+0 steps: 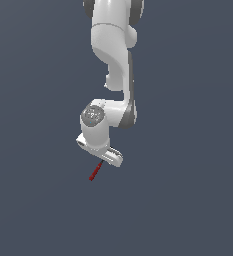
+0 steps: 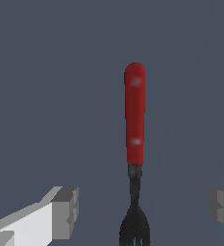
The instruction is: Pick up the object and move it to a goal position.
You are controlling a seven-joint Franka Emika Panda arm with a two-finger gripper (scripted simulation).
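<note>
Wrist view, fork (image 2: 135, 144), glossy red handle, black pronged tip, apparently between parted jaws.

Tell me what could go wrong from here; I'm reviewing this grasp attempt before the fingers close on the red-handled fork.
1. In the wrist view the gripper is open, its fingers flanking the black prongs, not the red handle, of the fork. Closing there may give an end-heavy grip that lets it pivot.
2. The fork is thin and the gap wide; if it sits off-centre, one finger could push it sideways first.
3. In the exterior view the arm hides the prongs, so alignment is hard to confirm there.
</note>
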